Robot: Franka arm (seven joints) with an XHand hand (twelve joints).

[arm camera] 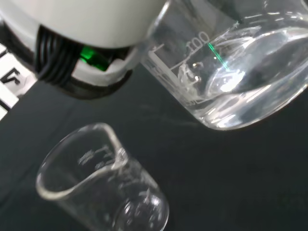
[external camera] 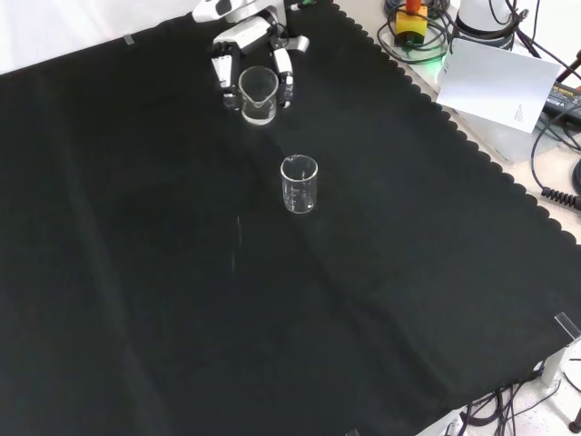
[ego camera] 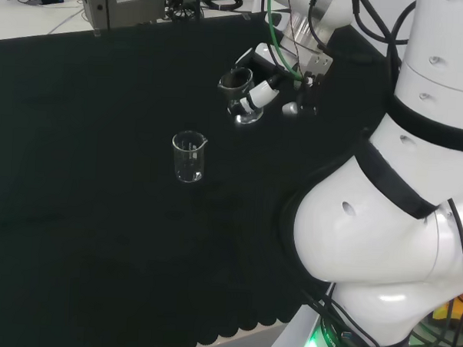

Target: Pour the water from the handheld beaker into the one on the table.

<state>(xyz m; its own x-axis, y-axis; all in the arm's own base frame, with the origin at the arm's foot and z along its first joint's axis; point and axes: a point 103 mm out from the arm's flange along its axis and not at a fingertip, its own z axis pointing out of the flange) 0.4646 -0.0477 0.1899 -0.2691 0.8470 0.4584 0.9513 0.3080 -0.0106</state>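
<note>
A: How many beakers are there?
B: Two clear glass beakers: one held beaker (external camera: 258,94) and one standing beaker (external camera: 300,184) on the cloth.
A: And how many hands, arms and cloths?
B: One hand (external camera: 243,41), one white arm (ego camera: 400,188), one black cloth (external camera: 163,300).

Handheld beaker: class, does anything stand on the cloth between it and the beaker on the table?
Nothing visible does. The hand holds the handheld beaker with fingers curled round it, and only bare black cloth lies between it and the beaker on the table.
</note>
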